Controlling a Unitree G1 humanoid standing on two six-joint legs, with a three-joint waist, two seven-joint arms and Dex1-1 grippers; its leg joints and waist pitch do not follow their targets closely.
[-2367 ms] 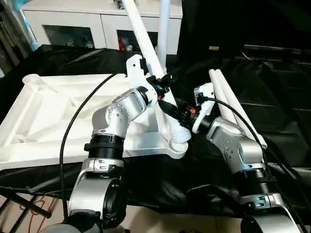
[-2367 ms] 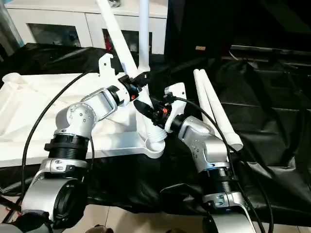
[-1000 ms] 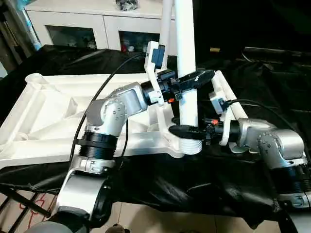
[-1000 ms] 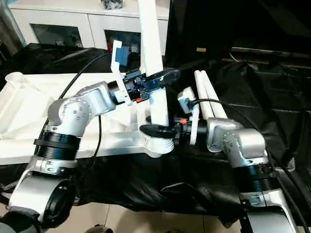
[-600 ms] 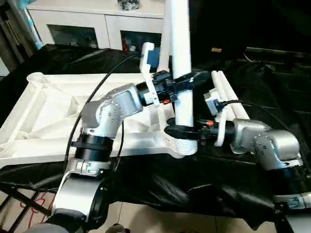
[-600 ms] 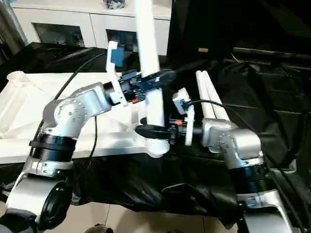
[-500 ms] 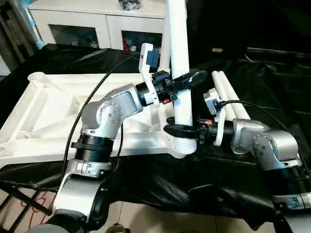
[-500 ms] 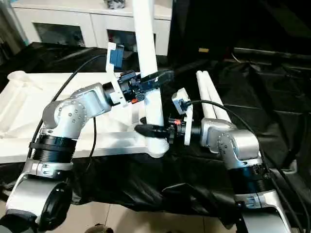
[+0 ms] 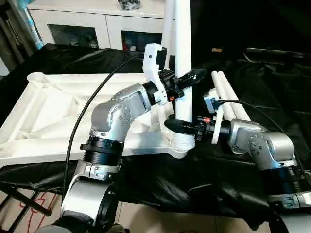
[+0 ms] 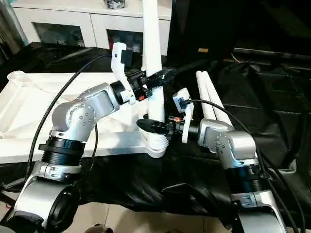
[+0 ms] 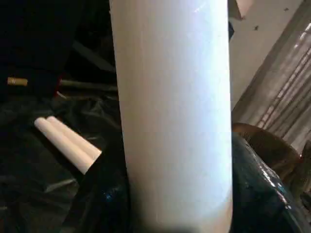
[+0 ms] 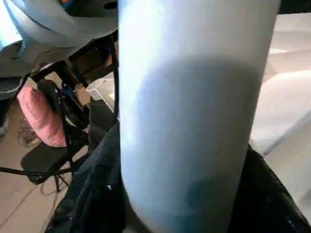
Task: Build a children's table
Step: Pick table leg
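Tabletop (image 9: 58,111) lies underside up on the black-draped table (image 9: 272,97), ribs and round corner sockets facing me. One white leg (image 9: 183,58) stands upright with its threaded foot at the near right corner socket (image 9: 182,144); how deep the thread sits in the socket I cannot tell. My left hand (image 9: 187,80) is clamped on this leg partway up the tube, one black finger crossing in front of it. My right hand (image 9: 181,126) is clamped on the same leg lower down, just above the thread, fingers reaching in from the right side. In both wrist views the white tube sits between the dark fingers at close range. A second leg (image 9: 167,29) stands upright behind the held one, at the far right corner of the tabletop, partly hidden by it and by my left wrist. Two spare legs (image 9: 228,92) lie side by side on the black cover, touching each other, just right of the tabletop and behind my right forearm; they also show in the left wrist view (image 11: 65,141). White cabinet (image 9: 87,24) with glass doors stands behind the table. A black cable runs from my left forearm across the tabletop.
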